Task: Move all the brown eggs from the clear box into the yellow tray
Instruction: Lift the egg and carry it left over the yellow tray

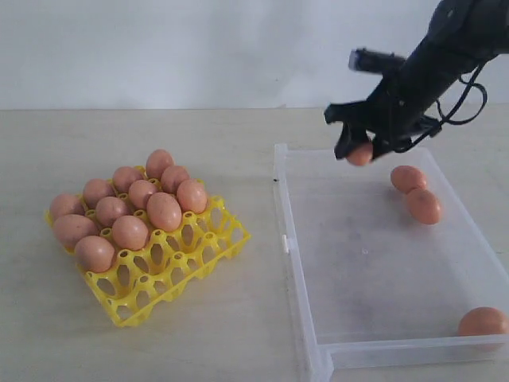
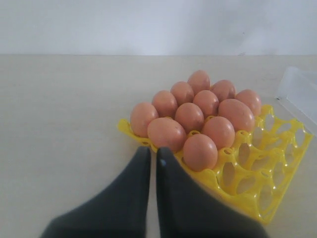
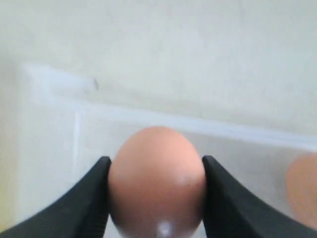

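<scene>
Orange-brown oval eggs (image 1: 164, 211): filling twelve cups of bright yellow plastic lattice tray (image 1: 151, 292), lower left; lying three in clear shallow plastic box (image 1: 358, 270), right. Black right gripper (image 3: 156, 171): grasping one egg (image 1: 360, 155), upper right. Black left gripper (image 2: 153, 154): pressing fingers together, empty.

Twelve brown eggs (image 1: 130, 231), matte and orange-brown, fill the far-left cups of the yellow tray (image 1: 171, 274); its near-right cups stand open; the clear box (image 1: 366, 270) lies just right of it; a pair of eggs (image 1: 408, 178) sits close together by the far wall; a lone egg (image 1: 483, 321) sits in the near right corner; a fourth egg (image 1: 359, 153) hangs pinched in the right gripper (image 3: 156, 161) above the box's far edge.
</scene>
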